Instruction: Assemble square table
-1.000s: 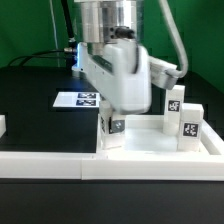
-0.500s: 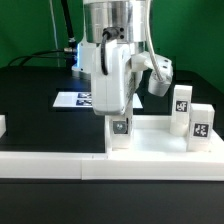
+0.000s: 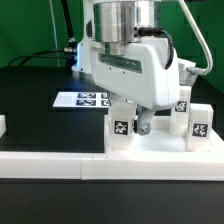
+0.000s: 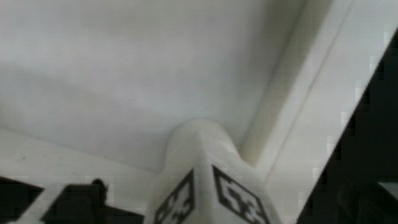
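Note:
The white tabletop plate (image 3: 160,146) lies flat with its raised edges up, and its surface fills the wrist view (image 4: 125,90). A short white tagged leg (image 3: 121,126) stands upright at the plate's near corner on the exterior view's left. Two more tagged legs (image 3: 198,123) stand at the exterior view's right. My gripper (image 3: 134,122) is low over the corner leg, and one finger (image 3: 146,126) shows just beside it. In the wrist view the leg (image 4: 217,180) stands corner-on between my dark fingers (image 4: 75,202). My gripper (image 4: 222,205) is open, with a gap at each side.
The marker board (image 3: 80,99) lies flat behind the plate at the exterior view's left. A long white rail (image 3: 60,166) runs along the front of the plate. A small white part (image 3: 2,125) sits at the left edge. Cables hang at the back.
My hand has turned about its upright axis, and its body now swings out to the exterior view's right. The corner leg shifted slightly right earlier, then stayed put and upright.

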Robot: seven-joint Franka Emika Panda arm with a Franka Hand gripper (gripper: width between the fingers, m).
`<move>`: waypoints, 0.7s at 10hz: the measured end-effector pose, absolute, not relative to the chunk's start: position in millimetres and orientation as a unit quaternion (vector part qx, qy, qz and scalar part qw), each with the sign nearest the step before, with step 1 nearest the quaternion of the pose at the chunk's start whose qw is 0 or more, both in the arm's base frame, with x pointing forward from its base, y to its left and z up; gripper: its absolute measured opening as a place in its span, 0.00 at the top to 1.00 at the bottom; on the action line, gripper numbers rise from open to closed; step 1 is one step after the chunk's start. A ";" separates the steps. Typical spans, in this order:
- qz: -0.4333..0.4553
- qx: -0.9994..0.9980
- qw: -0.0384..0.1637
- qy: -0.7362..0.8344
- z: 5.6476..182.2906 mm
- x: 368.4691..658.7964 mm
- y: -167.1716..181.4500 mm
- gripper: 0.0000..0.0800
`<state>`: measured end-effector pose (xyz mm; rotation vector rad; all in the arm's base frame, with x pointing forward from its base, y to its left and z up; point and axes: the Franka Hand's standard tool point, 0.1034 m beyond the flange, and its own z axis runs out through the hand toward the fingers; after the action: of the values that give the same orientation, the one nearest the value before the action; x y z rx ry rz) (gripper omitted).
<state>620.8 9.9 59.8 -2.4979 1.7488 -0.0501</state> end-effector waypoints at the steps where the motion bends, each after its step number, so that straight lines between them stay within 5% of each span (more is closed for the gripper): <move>1: -0.019 -0.846 0.044 0.530 59.8 620.8 9.0 0.19; 7: -0.038 -0.986 0.025 0.158 62.1 625.8 0.9 0.19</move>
<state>625.8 0.9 62.1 -3.0499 0.4891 -0.1167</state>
